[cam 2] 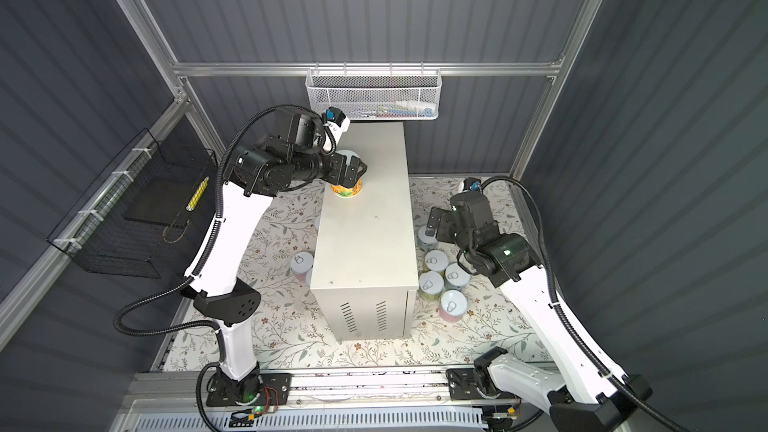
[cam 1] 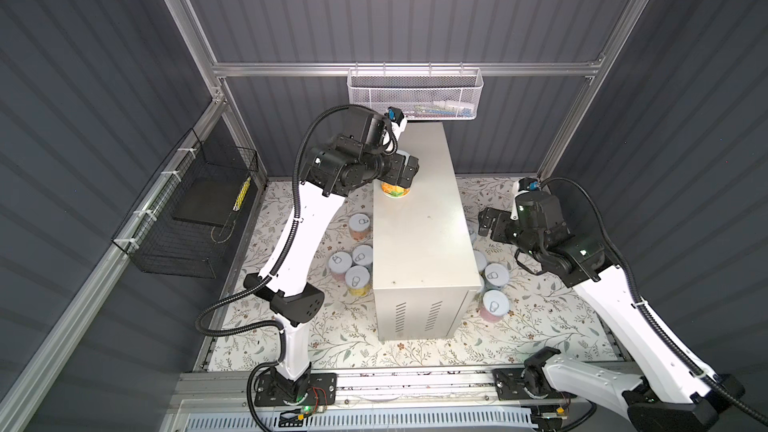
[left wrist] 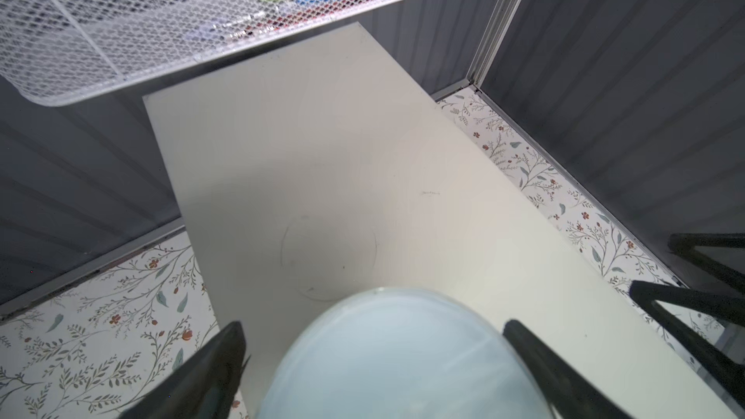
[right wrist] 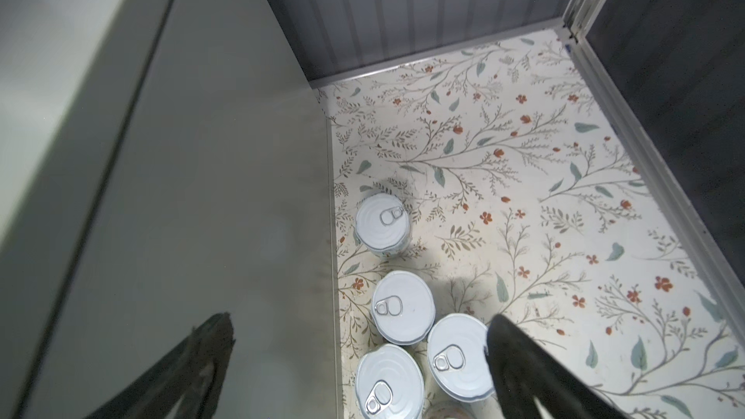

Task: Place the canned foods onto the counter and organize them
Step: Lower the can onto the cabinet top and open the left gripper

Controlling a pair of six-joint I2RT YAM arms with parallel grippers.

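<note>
One can with an orange-yellow label stands upright on the far left part of the counter. My left gripper is open around it, its fingers on either side of the pale lid; a gap shows on one side. Several cans stand on the floor left of the counter and several more on its right. My right gripper hangs open above the right-hand cans, beside the counter's wall, holding nothing.
A white mesh basket hangs on the back wall just over the counter's far end. A black wire basket hangs on the left wall. A floral mat covers the floor, and dark walls close it in.
</note>
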